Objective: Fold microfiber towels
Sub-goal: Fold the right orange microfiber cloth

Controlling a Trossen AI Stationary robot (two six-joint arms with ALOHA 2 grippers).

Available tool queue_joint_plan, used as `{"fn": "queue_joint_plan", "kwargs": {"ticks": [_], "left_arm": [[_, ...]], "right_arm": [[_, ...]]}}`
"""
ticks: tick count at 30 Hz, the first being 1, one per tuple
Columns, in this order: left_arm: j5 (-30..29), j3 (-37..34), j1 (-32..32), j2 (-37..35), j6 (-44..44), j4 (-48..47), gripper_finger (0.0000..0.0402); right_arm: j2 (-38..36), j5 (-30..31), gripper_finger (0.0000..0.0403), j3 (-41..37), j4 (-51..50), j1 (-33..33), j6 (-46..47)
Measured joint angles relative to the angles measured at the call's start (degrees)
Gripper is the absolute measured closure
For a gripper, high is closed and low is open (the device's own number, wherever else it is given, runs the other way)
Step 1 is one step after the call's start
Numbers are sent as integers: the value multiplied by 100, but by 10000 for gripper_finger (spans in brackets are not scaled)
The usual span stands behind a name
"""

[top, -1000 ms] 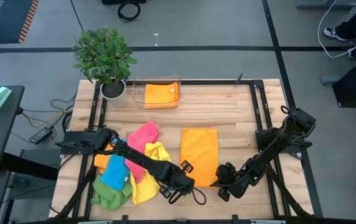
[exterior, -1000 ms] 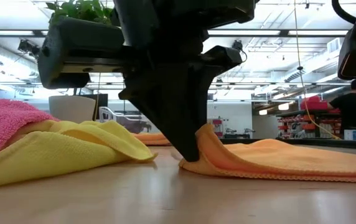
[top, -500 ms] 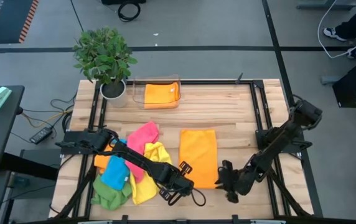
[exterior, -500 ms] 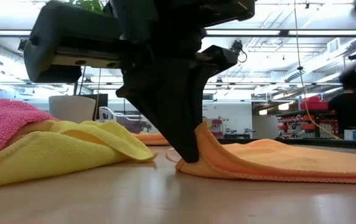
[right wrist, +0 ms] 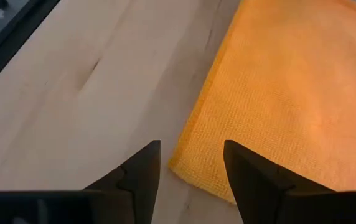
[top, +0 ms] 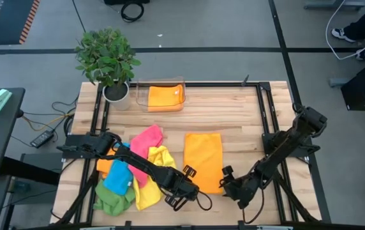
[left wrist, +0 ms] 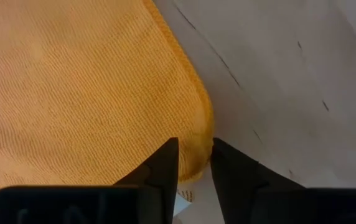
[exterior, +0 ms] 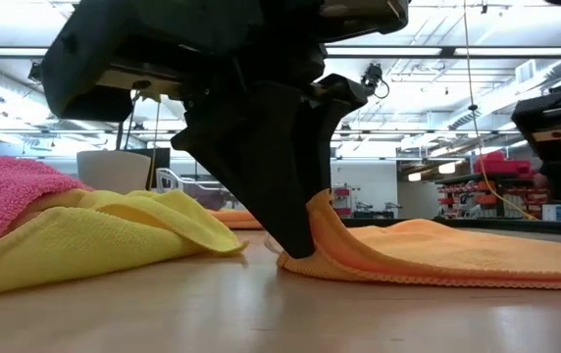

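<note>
An orange microfiber towel, folded into a long rectangle, lies flat mid-table. My left gripper stands at its near-left corner, pointing steeply down, fingers slightly open with the corner between them. My right gripper hovers open over the near-right corner, which lies flat on the wood and is not touched. Pink, yellow, blue and green towels lie heaped at the near left. My left gripper has the orange towel's near-left corner between its slightly parted fingers, coming from above and slanting down. The low view shows that corner humped up against a dark finger, while the rest of the towel lies on the table.
A clear plastic tray holding a folded orange cloth stands at the far edge beside a potted plant. Black frame rails run along the table's sides. Bare wood lies to the right of the orange towel.
My right gripper has rolled its wrist and come off the orange towel's near-right corner, which now lies flat. My left gripper has stayed at the near-left corner and rolled slightly. That corner stays humped against its finger.
</note>
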Motion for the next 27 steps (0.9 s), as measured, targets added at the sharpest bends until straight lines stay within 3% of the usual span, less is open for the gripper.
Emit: {"fn": "queue_joint_plan", "kwargs": {"ticks": [9,20,27], "left_arm": [[0,0,-24,0,-329,-4,319],[114,24,-66,282,-587,46,300],[130,20,-66,303,-596,52,311]], "right_arm": [[2,-378,230,-158,42,-54,-37],[-20,-568,231,-516,393,-98,95],[-7,-610,236,-535,614,-98,117]]}}
